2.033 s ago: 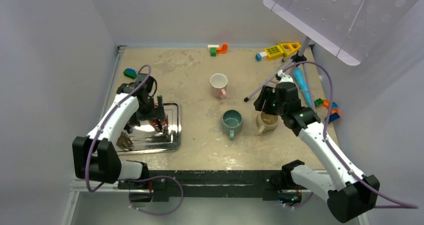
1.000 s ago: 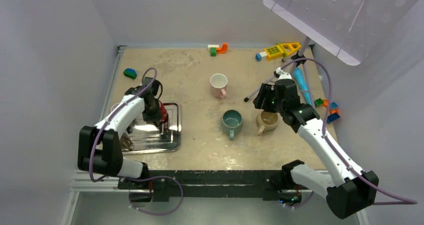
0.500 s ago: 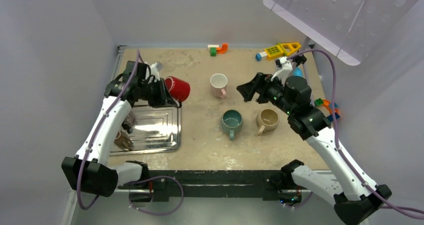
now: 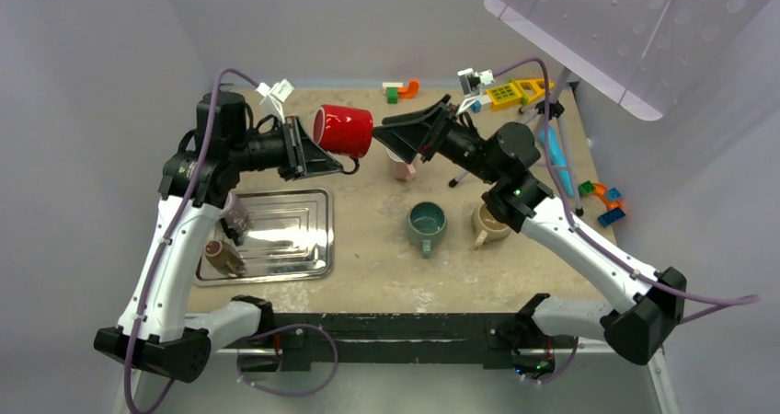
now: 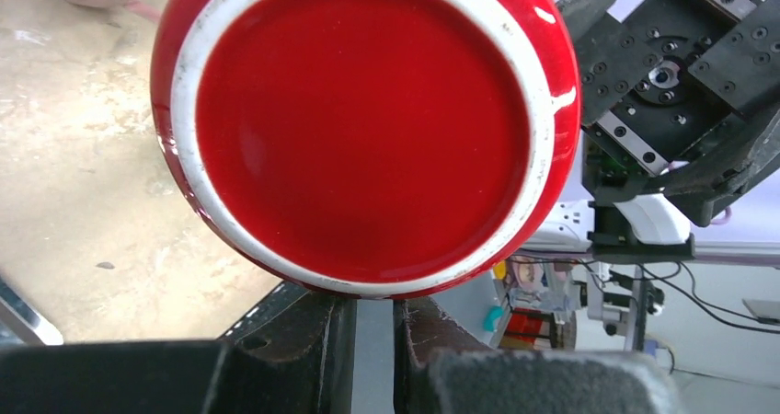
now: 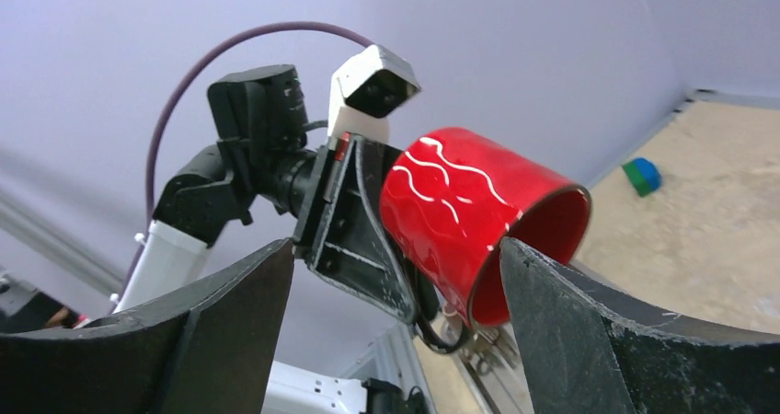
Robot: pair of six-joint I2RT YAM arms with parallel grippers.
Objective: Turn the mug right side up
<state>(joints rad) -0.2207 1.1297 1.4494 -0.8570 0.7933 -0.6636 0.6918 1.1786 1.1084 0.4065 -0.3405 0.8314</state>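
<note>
Nearest on the bench [image 4: 368, 271], at the left, lies one metal tray [image 4: 285, 248], with a small brown item [image 4: 221, 258] at its near-left corner and a small pinkish one at its far-left corner; I cannot tell what those items are. To the right of the tray two mugs stand side by side, mouths up: a teal mug [image 4: 427, 221] and a tan mug [image 4: 494, 223]. A third, the pink-and-white mug [image 4: 403, 167], stands upright a little farther back, partly hidden under the right arm.

The fourth is the red mug [image 4: 343, 130], the task's thing. It is off the bench, aloft over the middle-left, lying on its side. The left pincer [image 5: 375, 322] has it, its fingers drawn almost together under the mug's side, apparently clamped on the handle. The base faces back at the left wrist and the open mouth points right. That hold looks deliberate, since it leaves the rim free for the other arm.

The right pincer [image 6: 395, 258] is spread wide and holds nothing. One finger stands in front of the mug's mouth and the other out beyond the mug's side, though I cannot tell whether either touches the rim. I judge this a mid-air hand-over, so the mug can be regripped and set down mouth up.

Along the far edge lie a green, white and orange block cluster [image 4: 400, 89] and one yellow toy [image 4: 515, 91].
</note>
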